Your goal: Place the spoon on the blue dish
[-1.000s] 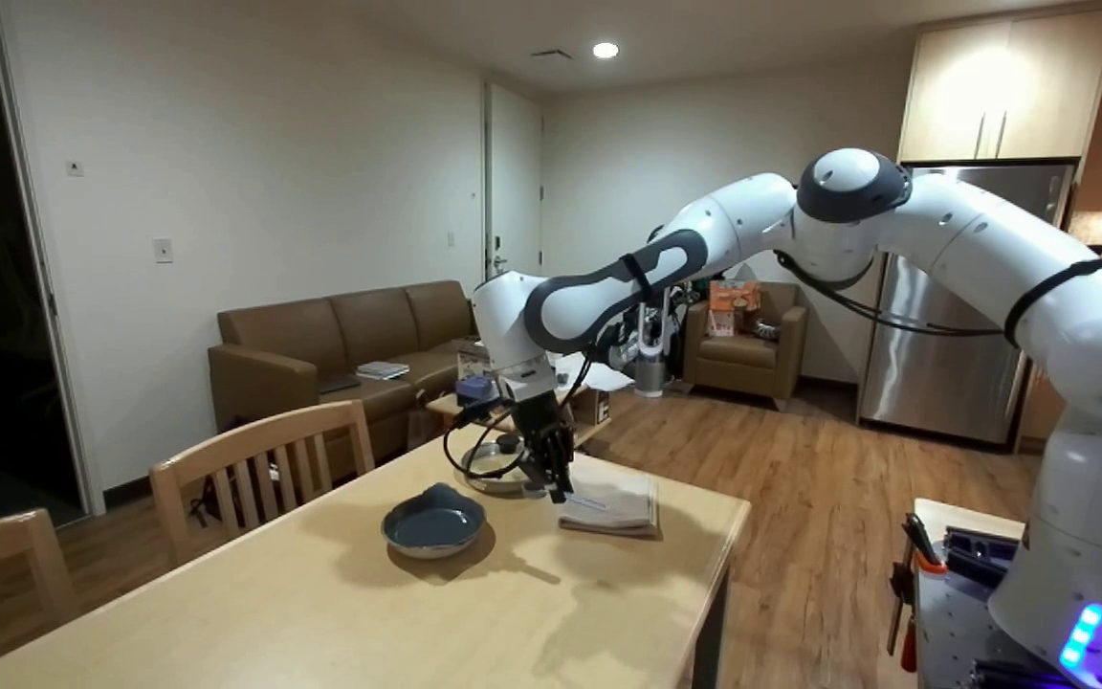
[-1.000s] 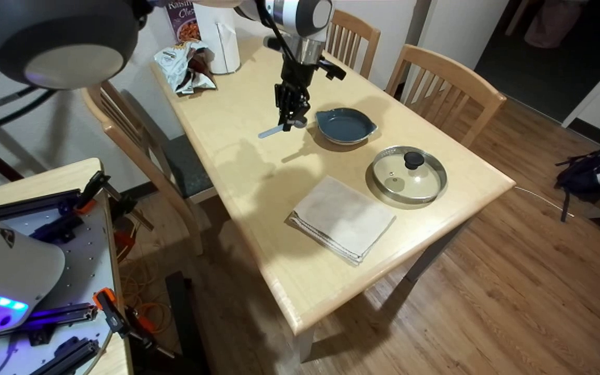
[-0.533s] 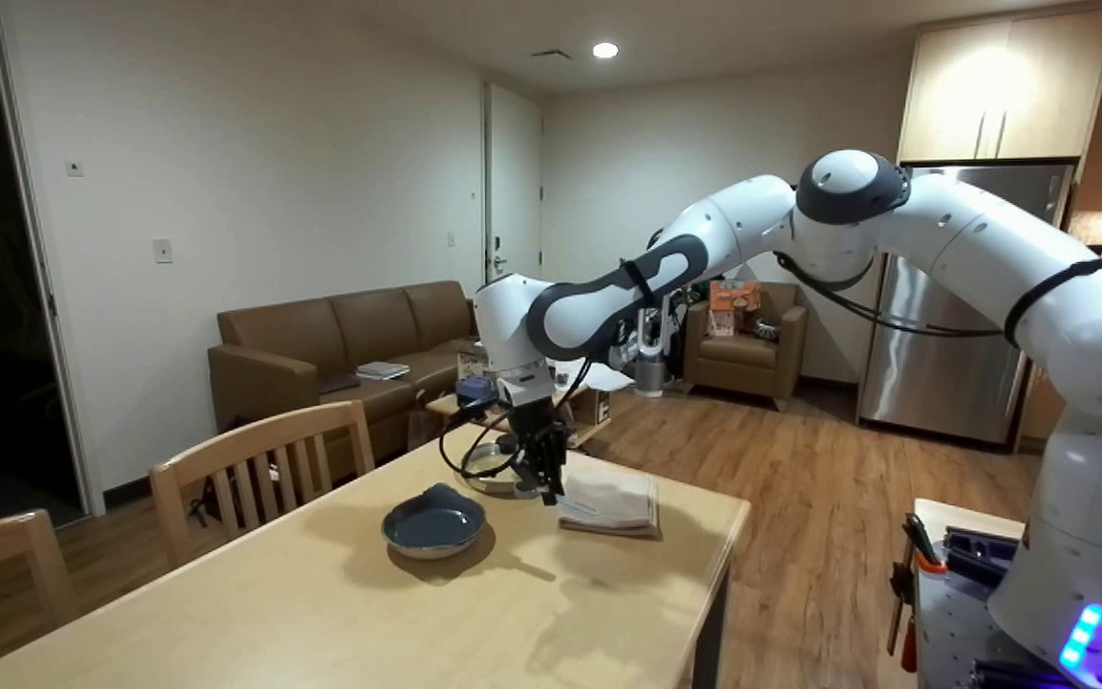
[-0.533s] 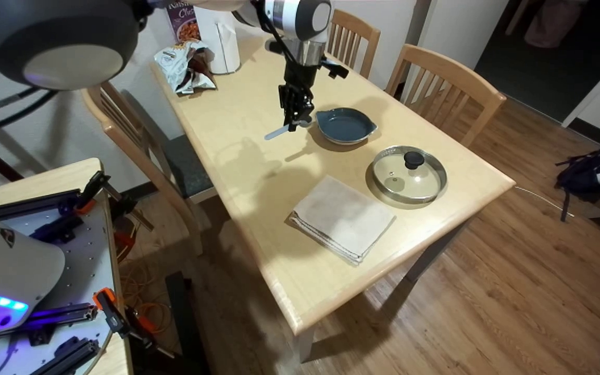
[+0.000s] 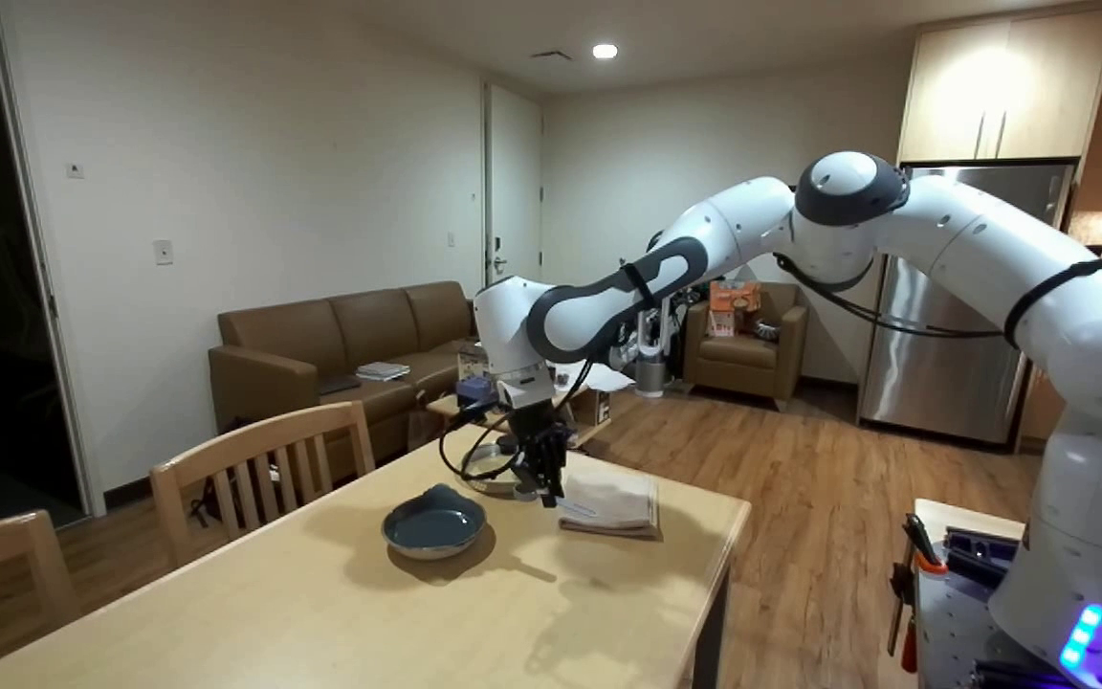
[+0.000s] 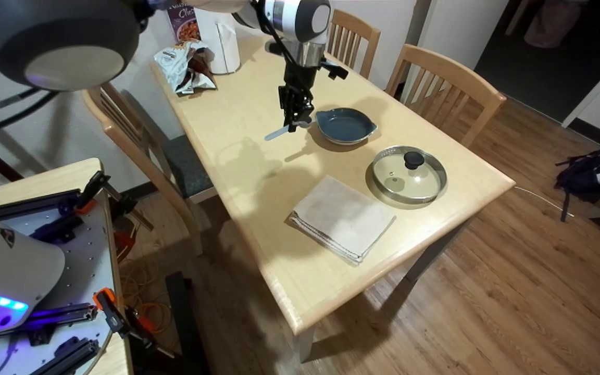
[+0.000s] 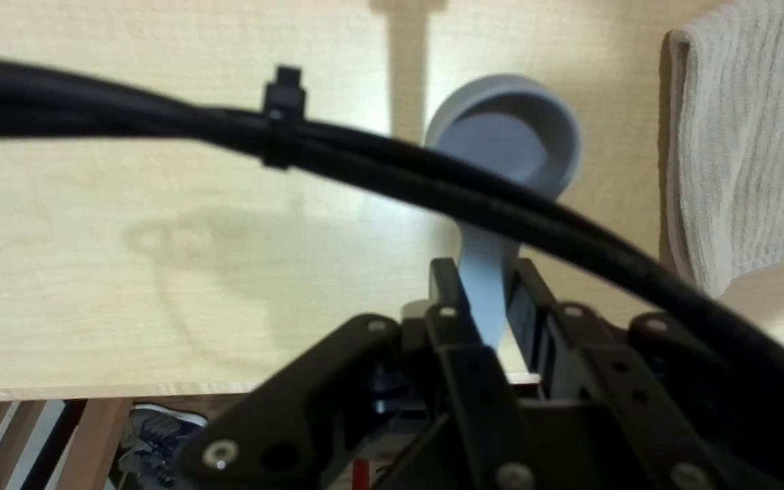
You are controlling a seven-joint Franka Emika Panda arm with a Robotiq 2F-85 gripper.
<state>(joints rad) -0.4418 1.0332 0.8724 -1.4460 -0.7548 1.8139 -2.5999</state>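
Note:
The spoon is a grey-blue scoop with a round deep bowl (image 7: 497, 139) and a flat handle. My gripper (image 7: 484, 286) is shut on its handle in the wrist view. In an exterior view the spoon (image 6: 277, 134) hangs level above the table in the gripper (image 6: 291, 127), its bowl towards the dish. In an exterior view the gripper (image 5: 549, 500) and spoon handle (image 5: 578, 507) show in front of the napkin. The blue dish (image 6: 347, 126) is round and dark blue, with small spouts. It stands beside the gripper, apart from the spoon, and shows in both exterior views (image 5: 433, 524). It is out of the wrist view.
A folded pale napkin (image 6: 342, 219) lies on the table (image 6: 274, 229). A glass lid (image 6: 409, 177) with a black knob sits beyond it. A snack bag (image 6: 185, 67) and paper roll (image 6: 219, 41) stand at the far end. A black cable (image 7: 392, 160) crosses the wrist view.
Over the past second my gripper has shifted slightly with the spoon in it, a little nearer to the blue dish. In the last half second it has hardly moved.

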